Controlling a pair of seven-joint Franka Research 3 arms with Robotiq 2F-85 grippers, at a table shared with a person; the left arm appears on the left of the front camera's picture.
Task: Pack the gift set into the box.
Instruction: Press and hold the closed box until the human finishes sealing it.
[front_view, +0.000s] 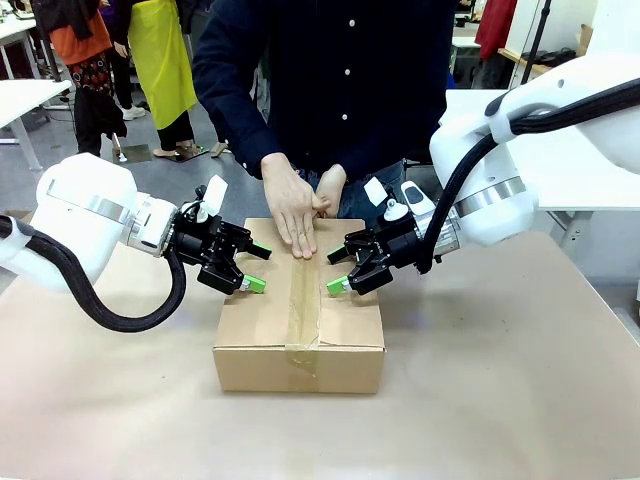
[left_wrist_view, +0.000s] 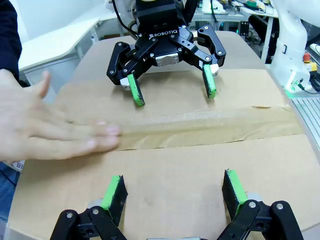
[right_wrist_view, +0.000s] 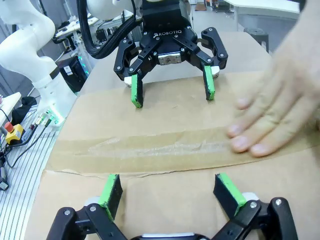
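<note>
While the box (front_view: 299, 325) sits shut and taped on the bench (front_view: 500, 400), the left gripper (front_view: 247, 270) presses spread fingers on its left flap and the right gripper (front_view: 342, 272) does likewise on its right flap, gripping nothing. Between them, a person's hand (front_view: 293, 205) lies flat on the tape (front_view: 301, 300).

A tan table (front_view: 500, 400) fills the foreground. Behind it, 2 white tables stand at far left, and a red button box (right_wrist_view: 12, 132) sits beside cables.
</note>
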